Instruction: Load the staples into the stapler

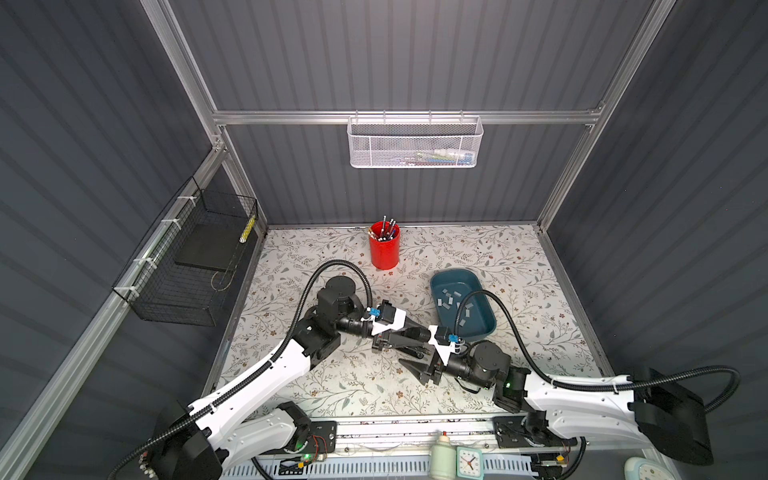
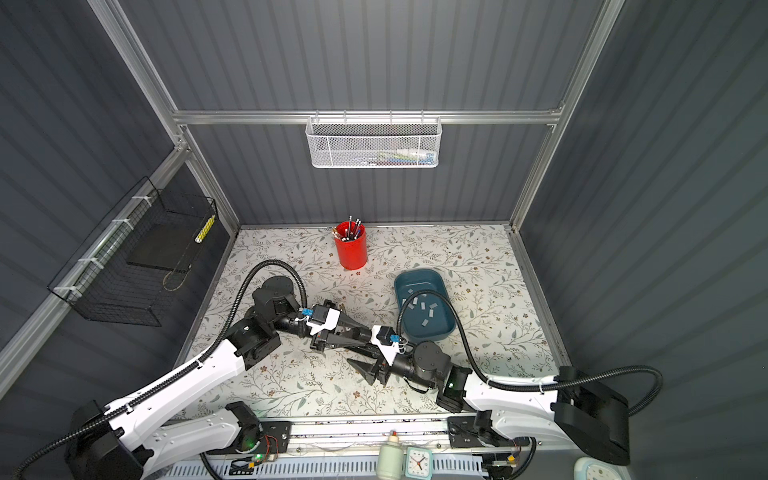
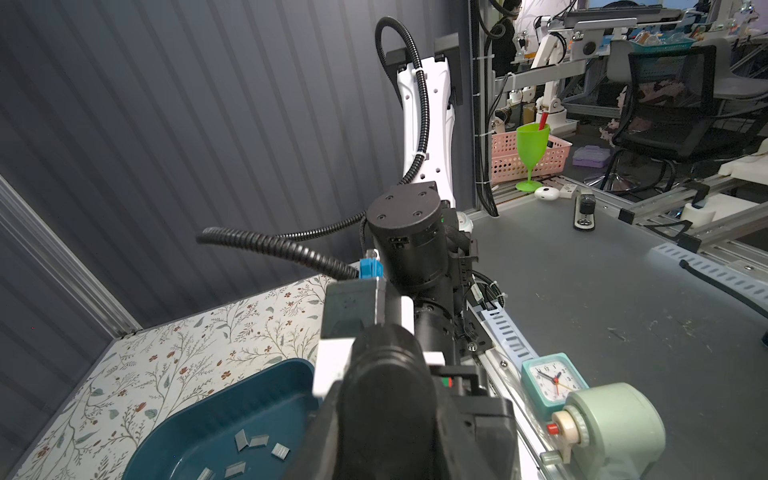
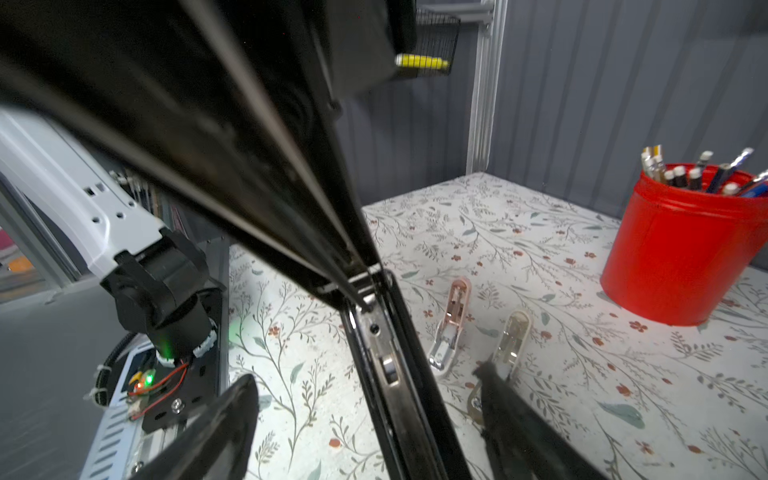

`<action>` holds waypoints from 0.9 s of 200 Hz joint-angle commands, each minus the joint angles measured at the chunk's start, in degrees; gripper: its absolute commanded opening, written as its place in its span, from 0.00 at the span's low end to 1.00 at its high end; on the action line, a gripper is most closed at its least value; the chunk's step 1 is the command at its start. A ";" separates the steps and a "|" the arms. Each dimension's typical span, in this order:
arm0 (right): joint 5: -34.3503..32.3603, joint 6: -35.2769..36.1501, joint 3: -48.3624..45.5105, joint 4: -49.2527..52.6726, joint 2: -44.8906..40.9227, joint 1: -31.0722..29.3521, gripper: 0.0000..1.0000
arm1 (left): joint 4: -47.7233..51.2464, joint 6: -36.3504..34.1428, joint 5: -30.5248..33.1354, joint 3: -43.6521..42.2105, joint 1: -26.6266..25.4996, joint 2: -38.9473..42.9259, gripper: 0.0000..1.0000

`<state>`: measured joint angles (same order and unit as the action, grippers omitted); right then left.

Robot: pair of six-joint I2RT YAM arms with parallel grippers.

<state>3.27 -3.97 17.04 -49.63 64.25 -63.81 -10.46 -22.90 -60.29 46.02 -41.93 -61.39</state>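
The right hand (image 1: 405, 356) is spread wide, well above the tabletop (image 1: 332, 386), its fingers (image 4: 224, 424) pointing toward the left hand (image 1: 419, 333). The left hand's fingers are closed on an open black stapler, their tips close by the right hand's far finger, under its wrist camera. Just past the right hand's far fingertip lie a pink stapler (image 4: 451, 328) and a beige stapler (image 4: 513, 336), side by side and apart, metal channels up. That fingertip overlaps the beige one's near end in the right wrist view; they do not touch. The staples (image 1: 449, 297) lie loose in the tray (image 1: 455, 272), behind the right hand, just beyond its wrist. A cup (image 1: 384, 249) of pens stands well beyond both hands.
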 commanded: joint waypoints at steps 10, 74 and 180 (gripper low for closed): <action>-0.34 0.37 3.08 -6.11 4.30 -0.24 0.80 | -4.62 0.38 -4.51 1.25 -0.56 0.43 0.00; 1.86 -1.07 4.96 -14.11 12.61 -0.26 0.57 | -17.65 7.99 -6.80 -2.58 -0.53 2.12 0.00; 4.20 -2.27 0.33 -29.53 13.64 -0.24 0.57 | -31.16 16.45 -6.50 -6.11 -0.60 1.71 0.00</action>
<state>6.48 -6.00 18.55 -74.50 80.07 -63.81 -36.51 -7.01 -66.15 40.23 -42.33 -60.90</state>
